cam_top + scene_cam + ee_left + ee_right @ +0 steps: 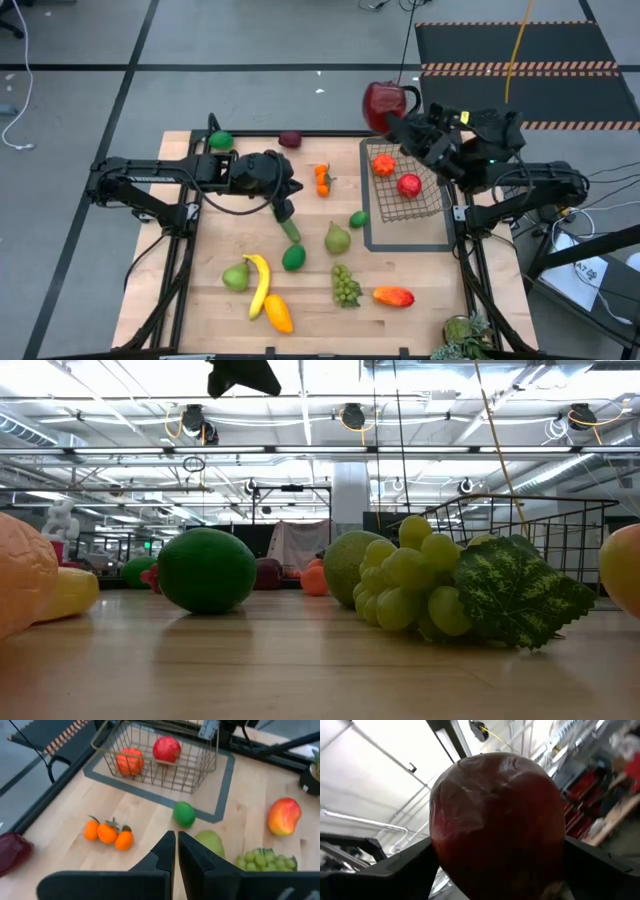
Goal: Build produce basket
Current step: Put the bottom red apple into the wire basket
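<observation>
My right gripper [392, 112] is raised over the table's far edge, behind the wire basket [425, 205], and is shut on a dark red apple [382, 104]. Inside the basket lie an orange fruit [383, 165] and a red apple [408, 185]. My left gripper [175, 842] hangs shut above the middle of the table, with nothing between its fingers; it is over a cucumber [290, 230]. On the wood lie oranges [107, 832], a lime [184, 814], a pear [337, 238], a banana [260, 285], grapes [345, 285] and a mango [393, 296]. My right gripper pinches the dark red apple between its two fingers [405, 870], one on each of two opposite sides [437, 855]. The fingers slant upward, coming from the table's right. The apple is lifted well clear of the table and the basket.
The basket stands in a flat grey tray frame [375, 235] at the right. A green fruit [221, 140] and a dark purple one [290, 138] lie near the far edge. A potted plant [465, 330] sits at the near right corner. Bare wood shows on the near left.
</observation>
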### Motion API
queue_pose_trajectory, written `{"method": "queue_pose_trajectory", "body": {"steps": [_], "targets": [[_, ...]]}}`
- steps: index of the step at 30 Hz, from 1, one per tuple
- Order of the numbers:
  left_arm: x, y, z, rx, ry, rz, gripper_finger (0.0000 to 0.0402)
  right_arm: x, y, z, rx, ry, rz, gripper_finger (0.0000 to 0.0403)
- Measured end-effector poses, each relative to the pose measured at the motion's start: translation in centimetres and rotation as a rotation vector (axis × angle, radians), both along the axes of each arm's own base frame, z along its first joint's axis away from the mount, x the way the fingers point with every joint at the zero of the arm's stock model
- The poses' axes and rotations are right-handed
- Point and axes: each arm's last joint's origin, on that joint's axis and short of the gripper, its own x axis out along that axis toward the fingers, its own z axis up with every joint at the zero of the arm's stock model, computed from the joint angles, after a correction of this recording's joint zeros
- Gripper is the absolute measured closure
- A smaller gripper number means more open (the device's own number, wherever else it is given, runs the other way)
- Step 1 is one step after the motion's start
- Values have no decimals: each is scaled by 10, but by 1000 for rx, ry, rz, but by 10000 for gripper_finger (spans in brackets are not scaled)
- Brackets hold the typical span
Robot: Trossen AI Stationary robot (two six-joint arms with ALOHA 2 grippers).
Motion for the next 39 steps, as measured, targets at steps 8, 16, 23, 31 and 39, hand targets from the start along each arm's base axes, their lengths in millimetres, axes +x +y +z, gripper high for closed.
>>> {"method": "queue_pose_trajectory", "body": {"steps": [8, 16, 23, 31, 39], "targets": [[-4, -5, -6, -33, 72, -32, 380, 10, 0, -6, 125, -16, 84, 48], [-5, -13, -6, -48, 79, -50, 380, 3, -1, -11, 116, 115, 64, 48], [-5, -10, -6, 1, 89, -72, 380, -13, -6, -22, 172, 320, 22, 48], [-6, 3, -7, 5, 104, -24, 380, -30, -11, -45, 185, 621, -28, 48], [-7, 9, -8, -15, 109, 10, 380, -56, -15, -95, 302, 1179, -98, 48]]}}
